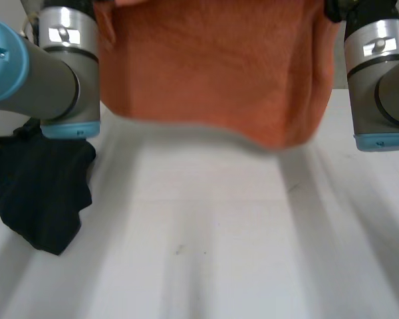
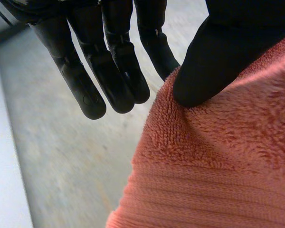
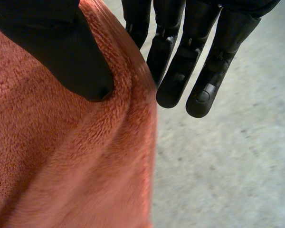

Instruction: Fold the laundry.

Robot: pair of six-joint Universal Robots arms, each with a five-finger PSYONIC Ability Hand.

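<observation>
An orange towel point(image 1: 213, 73) hangs at twelve o'clock over the table point(image 1: 219, 259), left hand point(image 2: 218, 57) and right hand point(image 3: 61, 47) each pinching it between thumb and fingers. The head view adds a black garment point(image 1: 43, 193) at eight o'clock.

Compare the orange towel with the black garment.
The orange towel hangs above the white table; the black garment lies on it. The towel is spread wide, the garment crumpled. The left hand and right hand pinch the towel; the garment is untouched. Both are cloth.
</observation>
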